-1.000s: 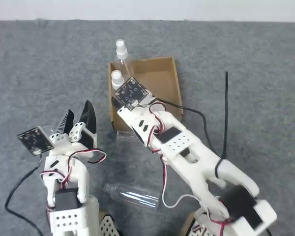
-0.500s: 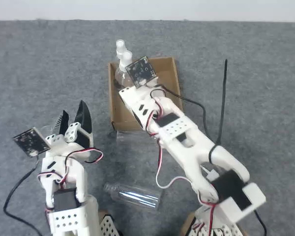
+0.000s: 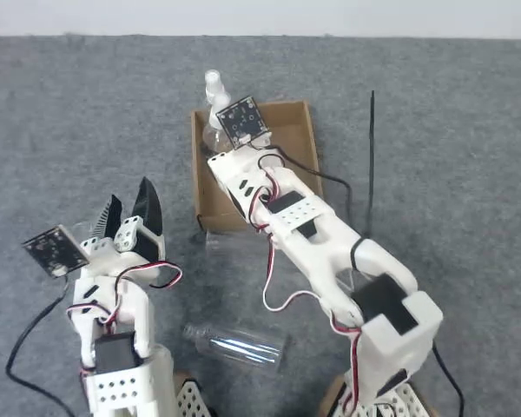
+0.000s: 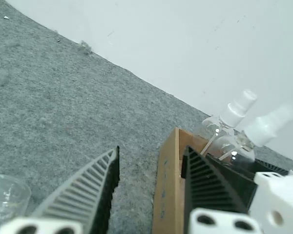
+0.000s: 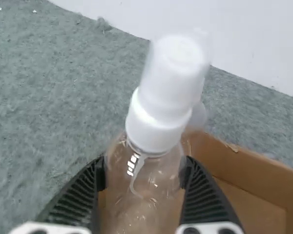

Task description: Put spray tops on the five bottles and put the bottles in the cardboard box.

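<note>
My right gripper (image 5: 141, 195) is shut on a clear bottle (image 5: 151, 165) with a white spray top (image 5: 168, 92), held upright over the back left corner of the cardboard box (image 3: 286, 148). A second capped bottle (image 3: 214, 87) stands right behind it at that corner; both bottles show in the left wrist view (image 4: 234, 114), (image 4: 266, 129). My left gripper (image 3: 130, 207) is open and holds nothing, left of the box's front corner (image 4: 168, 185). One topless bottle (image 3: 234, 343) lies between the arm bases, and another (image 3: 230, 239) lies against the box's front wall.
A clear bottle (image 4: 5, 200) lies just beside my left gripper. A thin black cable (image 3: 371, 156) runs across the grey carpet right of the box. The white wall borders the carpet close behind the box.
The right arm has carried its bottle toward the box's back left corner, up against the other capped bottle. The left arm shifted slightly to the left and stayed open.
</note>
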`<act>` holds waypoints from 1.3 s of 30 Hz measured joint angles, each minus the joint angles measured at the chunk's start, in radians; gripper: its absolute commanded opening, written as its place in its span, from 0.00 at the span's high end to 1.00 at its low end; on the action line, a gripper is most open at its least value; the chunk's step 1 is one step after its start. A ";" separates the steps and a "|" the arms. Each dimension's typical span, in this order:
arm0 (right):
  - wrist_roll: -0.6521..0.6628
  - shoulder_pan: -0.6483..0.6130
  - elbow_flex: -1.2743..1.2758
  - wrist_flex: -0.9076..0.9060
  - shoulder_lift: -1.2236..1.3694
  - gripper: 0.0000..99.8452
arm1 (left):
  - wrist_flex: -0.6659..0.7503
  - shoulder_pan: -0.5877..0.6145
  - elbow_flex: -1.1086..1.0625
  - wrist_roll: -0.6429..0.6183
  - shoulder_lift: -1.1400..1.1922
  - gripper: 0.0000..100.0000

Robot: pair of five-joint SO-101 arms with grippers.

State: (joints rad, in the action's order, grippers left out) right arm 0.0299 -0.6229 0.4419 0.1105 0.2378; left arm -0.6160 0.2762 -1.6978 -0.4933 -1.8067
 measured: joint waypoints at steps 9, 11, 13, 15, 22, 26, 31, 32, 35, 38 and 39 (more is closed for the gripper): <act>-0.002 0.003 -0.048 0.002 0.072 0.98 | 0.000 0.000 0.000 0.000 0.000 0.80; -0.002 0.003 -0.048 0.003 0.072 0.98 | 0.000 0.000 0.000 0.000 0.000 0.80; -0.002 0.003 -0.048 0.003 0.072 0.98 | 0.000 0.000 0.000 0.000 0.000 0.80; -0.002 0.003 -0.048 0.003 0.072 0.98 | 0.000 0.000 0.000 0.000 0.000 0.80; -0.002 0.003 -0.048 0.003 0.072 0.86 | 0.000 0.000 0.000 0.000 0.000 0.80; -0.002 0.003 -0.048 0.003 0.072 0.84 | 0.000 0.000 0.000 0.000 0.000 0.80; -0.002 0.003 -0.048 0.003 0.072 0.84 | 0.000 0.000 0.000 0.000 0.000 0.80; -0.002 0.003 -0.048 0.003 0.072 0.84 | 0.000 0.000 0.000 0.000 0.000 0.80; -0.002 0.003 -0.048 0.003 0.072 0.84 | 0.000 0.000 0.000 0.000 0.000 0.80; -0.002 0.003 -0.048 0.003 0.072 0.83 | 0.000 0.000 0.000 0.000 0.000 0.80; -0.002 0.003 -0.048 0.003 0.072 0.82 | 0.000 0.000 0.000 0.000 0.000 0.80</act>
State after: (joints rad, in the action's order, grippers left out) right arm 0.0284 -0.6199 0.3943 0.1135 0.3099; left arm -0.6160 0.2762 -1.6978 -0.4933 -1.8067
